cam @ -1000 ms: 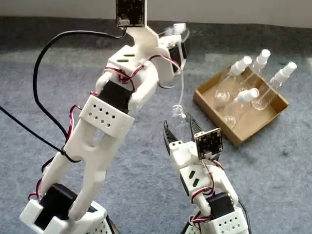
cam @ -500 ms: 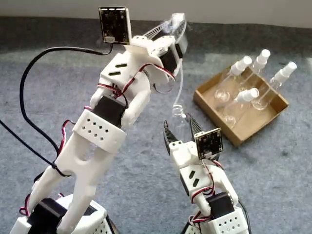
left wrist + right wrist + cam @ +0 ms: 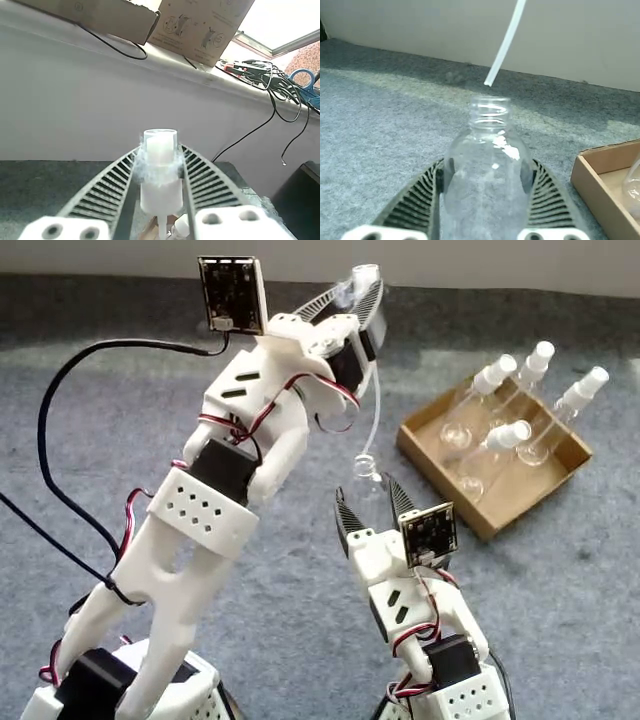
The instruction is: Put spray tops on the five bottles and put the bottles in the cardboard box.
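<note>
My left gripper (image 3: 358, 298) is raised at the back of the table, shut on a white spray top (image 3: 160, 172) whose thin dip tube (image 3: 373, 405) hangs down. The tube's end (image 3: 489, 82) hovers just above the open neck of a clear bottle (image 3: 489, 165). My right gripper (image 3: 372, 502) is shut on that bottle (image 3: 367, 472), holding it upright above the grey carpet. The cardboard box (image 3: 425, 452) lies to the right with several capped bottles (image 3: 500, 440) in it.
Grey carpet (image 3: 120, 420) covers the table. A pale wall (image 3: 420, 25) runs along the far edge. The box's corner (image 3: 600, 180) shows beside the held bottle. A black cable (image 3: 80, 360) loops at the left.
My left arm has swung its wrist up and leftward, lifting the spray top so the tube hangs more upright above the bottle. The right arm and bottle have stayed still.
</note>
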`<state>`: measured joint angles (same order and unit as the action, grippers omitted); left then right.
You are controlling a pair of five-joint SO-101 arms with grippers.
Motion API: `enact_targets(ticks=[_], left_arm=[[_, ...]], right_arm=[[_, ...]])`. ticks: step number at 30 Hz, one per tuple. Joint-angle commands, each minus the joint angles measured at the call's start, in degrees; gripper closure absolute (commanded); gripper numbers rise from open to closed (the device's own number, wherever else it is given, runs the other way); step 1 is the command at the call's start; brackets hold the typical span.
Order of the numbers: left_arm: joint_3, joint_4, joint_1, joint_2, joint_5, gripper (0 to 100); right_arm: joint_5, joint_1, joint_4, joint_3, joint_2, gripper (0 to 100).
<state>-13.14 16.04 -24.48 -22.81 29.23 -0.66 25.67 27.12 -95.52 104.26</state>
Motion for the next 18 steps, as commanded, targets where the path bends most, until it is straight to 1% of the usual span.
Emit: enact_targets(ticks=[1,6,11,15,18], left_arm=[[-1.36,-1.49,1.01,-2.95,-0.44,100],[-5.85,-5.36,2.77,-3.65,-0.44,100],[-9.54,-5.54,3.21,-7.60,-0.18,100],[-9.19,-5.63,3.21,-9.01,-0.09,100],[-9.89,-9.23,2.95,-9.01,-0.09,100]], right_arm=[[0.53,0.31,-1.63,-2.42,1.01,92.1],[0.44,0.31,-1.63,-2.42,1.01,92.1],[0.35,0.31,-1.63,-2.42,1.01,92.1],[0.35,0.48,-1.63,-2.42,1.01,92.1],[0.35,0.48,-1.63,-2.42,1.01,92.1]])
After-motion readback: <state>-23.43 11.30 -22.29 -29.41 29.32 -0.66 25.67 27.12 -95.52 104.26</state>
